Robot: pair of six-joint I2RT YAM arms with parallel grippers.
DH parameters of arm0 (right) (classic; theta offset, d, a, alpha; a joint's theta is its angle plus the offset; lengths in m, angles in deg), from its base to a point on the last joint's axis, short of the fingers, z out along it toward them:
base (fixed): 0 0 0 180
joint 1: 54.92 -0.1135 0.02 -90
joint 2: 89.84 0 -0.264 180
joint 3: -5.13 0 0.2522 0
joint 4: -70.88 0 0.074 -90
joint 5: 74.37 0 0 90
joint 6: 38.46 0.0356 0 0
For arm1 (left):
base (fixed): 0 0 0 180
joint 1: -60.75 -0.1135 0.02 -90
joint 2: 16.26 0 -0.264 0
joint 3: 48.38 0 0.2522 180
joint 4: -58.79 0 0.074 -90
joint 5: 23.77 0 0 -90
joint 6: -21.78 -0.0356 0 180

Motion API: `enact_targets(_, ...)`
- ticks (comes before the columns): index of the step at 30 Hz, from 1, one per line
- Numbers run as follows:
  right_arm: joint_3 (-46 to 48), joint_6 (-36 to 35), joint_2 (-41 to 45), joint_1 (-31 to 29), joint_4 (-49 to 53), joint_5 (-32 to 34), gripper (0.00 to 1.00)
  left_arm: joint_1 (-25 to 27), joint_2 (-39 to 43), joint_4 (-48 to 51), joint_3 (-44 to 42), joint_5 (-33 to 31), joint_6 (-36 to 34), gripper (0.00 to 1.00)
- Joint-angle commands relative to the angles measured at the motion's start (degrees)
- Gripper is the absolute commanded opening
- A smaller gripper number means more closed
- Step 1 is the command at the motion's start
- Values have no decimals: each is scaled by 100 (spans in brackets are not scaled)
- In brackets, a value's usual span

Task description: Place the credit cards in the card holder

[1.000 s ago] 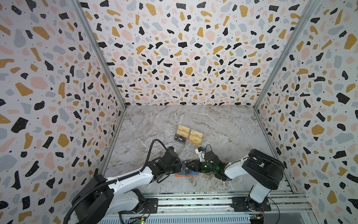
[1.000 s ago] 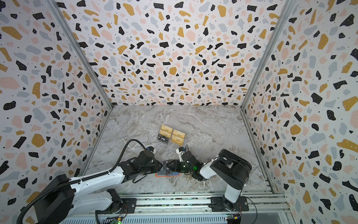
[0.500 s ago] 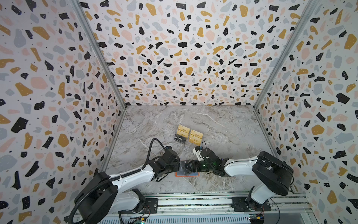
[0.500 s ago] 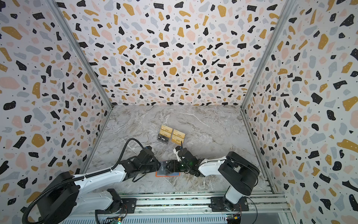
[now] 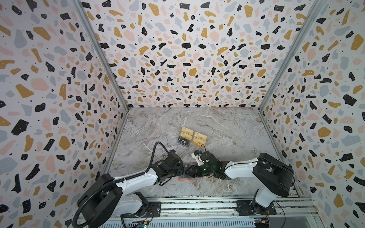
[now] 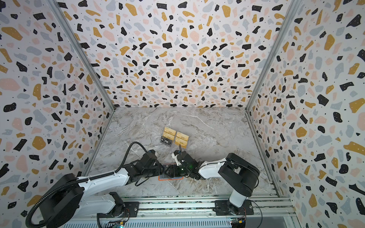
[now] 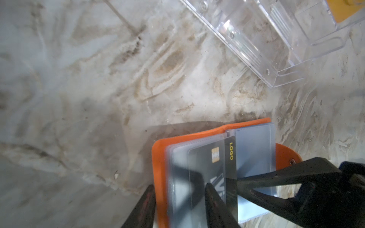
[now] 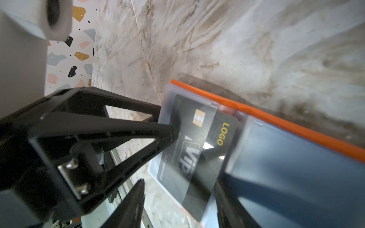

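Observation:
The orange card holder (image 7: 158, 158) lies open near the table's front edge, under both grippers (image 5: 190, 178). A black Vip credit card (image 8: 197, 142) sits partly inside a clear sleeve (image 7: 254, 150), its "LOGO" end sticking out. My left gripper (image 7: 179, 185) is open. One of its fingers (image 7: 145, 205) is outside the orange edge and the other rests on the sleeve over the card. My right gripper (image 8: 180, 180) is open too and straddles the card's free end. More credit cards, gold (image 5: 199, 138) and black (image 5: 184, 141), stand behind.
A clear acrylic tiered stand (image 7: 266, 39) (image 6: 174, 138) holds those cards just behind the grippers. The two grippers (image 6: 161, 171) (image 6: 169, 171) meet tip to tip over the holder (image 6: 170, 178). Terrazzo walls close three sides and a metal rail (image 5: 197, 205) runs along the front.
My right gripper has pushed a little to the left over the holder as its arm stretched out. Both grippers' jaws have widened slightly. The holder stays put.

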Motion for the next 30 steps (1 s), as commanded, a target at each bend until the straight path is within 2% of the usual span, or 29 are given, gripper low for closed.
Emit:
enact_targets(1,-174,-102,-99,-33,103,-60,58,-19,41,-205,-95,71,-22,44)
enact_targets(13,-436,-167,-416,-91,-315,-469,57,-16,141,-434,-227,248,46,49)
enact_targets(21,-558,-309,-448,-108,-446,-625,57,-19,154,-571,-323,345,99,46)
enact_targets(27,-310,-203,-450,-108,-891,-716,57,-45,278,-650,-474,323,161,45)
enact_targets(30,-197,-163,-468,-109,-1054,-716,57,-198,513,-709,-657,312,244,41)
